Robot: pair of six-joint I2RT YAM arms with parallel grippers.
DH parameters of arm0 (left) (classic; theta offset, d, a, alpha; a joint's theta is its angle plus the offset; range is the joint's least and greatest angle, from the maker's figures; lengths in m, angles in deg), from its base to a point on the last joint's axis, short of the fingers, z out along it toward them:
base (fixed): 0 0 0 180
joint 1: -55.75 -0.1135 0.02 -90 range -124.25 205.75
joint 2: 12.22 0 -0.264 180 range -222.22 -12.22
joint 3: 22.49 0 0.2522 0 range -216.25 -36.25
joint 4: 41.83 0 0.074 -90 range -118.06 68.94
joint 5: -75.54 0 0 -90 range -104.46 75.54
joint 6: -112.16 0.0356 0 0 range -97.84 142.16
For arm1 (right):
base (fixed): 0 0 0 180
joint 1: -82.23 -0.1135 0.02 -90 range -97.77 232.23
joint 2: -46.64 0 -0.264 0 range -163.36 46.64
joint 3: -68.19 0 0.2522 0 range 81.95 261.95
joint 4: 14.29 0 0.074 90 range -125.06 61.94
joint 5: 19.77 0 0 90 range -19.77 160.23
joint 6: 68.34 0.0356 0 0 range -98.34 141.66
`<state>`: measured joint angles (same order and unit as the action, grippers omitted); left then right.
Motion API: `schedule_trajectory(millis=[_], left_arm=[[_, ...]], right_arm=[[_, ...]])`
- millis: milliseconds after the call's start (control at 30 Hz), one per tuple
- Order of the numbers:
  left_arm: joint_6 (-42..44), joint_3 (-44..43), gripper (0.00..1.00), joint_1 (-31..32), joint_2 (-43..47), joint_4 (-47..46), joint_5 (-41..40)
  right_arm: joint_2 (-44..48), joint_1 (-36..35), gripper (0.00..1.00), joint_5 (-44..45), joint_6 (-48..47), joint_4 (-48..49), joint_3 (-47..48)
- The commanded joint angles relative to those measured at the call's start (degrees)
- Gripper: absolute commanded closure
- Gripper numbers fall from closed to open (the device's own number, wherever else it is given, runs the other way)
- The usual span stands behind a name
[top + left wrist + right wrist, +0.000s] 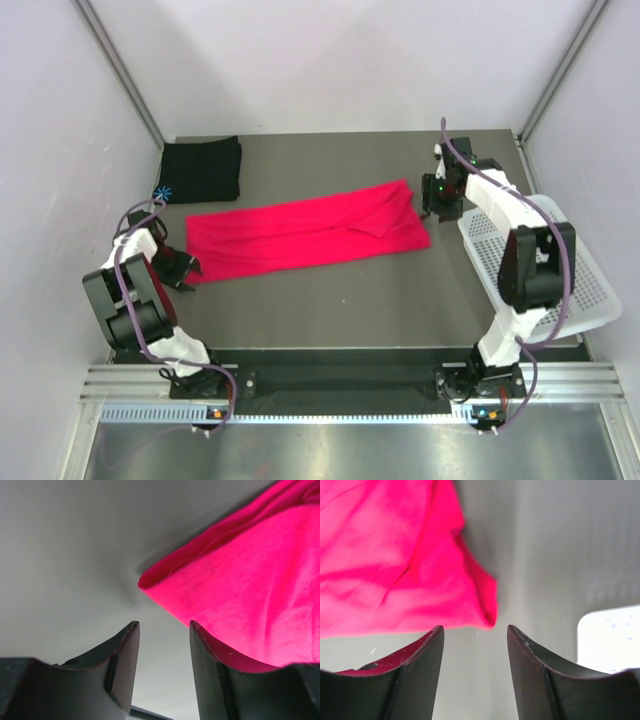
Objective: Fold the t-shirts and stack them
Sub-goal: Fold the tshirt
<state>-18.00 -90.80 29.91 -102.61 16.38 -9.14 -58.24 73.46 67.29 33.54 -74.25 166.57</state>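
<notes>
Grey tabletop (330, 310) fills the cell between pale walls. Your left gripper (162, 625) is parted to a moderate gap with nothing between its fingers. A left-end corner of the red-pink shirt (240, 590) lies just ahead of that gap, spreading off past the right finger. Your right gripper (475, 629) is parted about as wide and is also empty. A right-end corner of the shirt sits just in front of it, and the white basket (610, 630) is off to the side. The shirt lies mid-table as a long folded band. The black shirt (202, 168) rests folded at the far-left corner. Expect the cloth to be light, limp and quick to sag or unfold, so pinch all the layers at the end corners, low against the table.
</notes>
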Motion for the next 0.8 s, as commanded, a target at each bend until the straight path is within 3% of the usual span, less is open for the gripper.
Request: schedule_trajectory(millis=[0, 300, 533, 767], left_arm=[[-0.1, -2.6, 0.5, -0.5, -1.9, -3.2, 0.2], [-0.2, -3.8, 0.57, -0.8, -6.4, -3.6, -2.4], [0.7, -3.0, 0.86, -1.6, -6.8, -4.1, -2.8], [2.0, -3.9, 1.0, -1.9, -7.7, -3.1, -2.9]], right_arm=[[6.0, -1.5, 0.46, -3.9, 1.1, 1.6, -5.9], [5.1, -1.7, 0.45, -5.8, 4.9, 5.7, -12.1], [2.8, -1.7, 0.46, -3.7, 7.1, 8.7, -12.2], [-0.8, -1.6, 0.55, 0.3, 4.9, 9.0, -11.8]])
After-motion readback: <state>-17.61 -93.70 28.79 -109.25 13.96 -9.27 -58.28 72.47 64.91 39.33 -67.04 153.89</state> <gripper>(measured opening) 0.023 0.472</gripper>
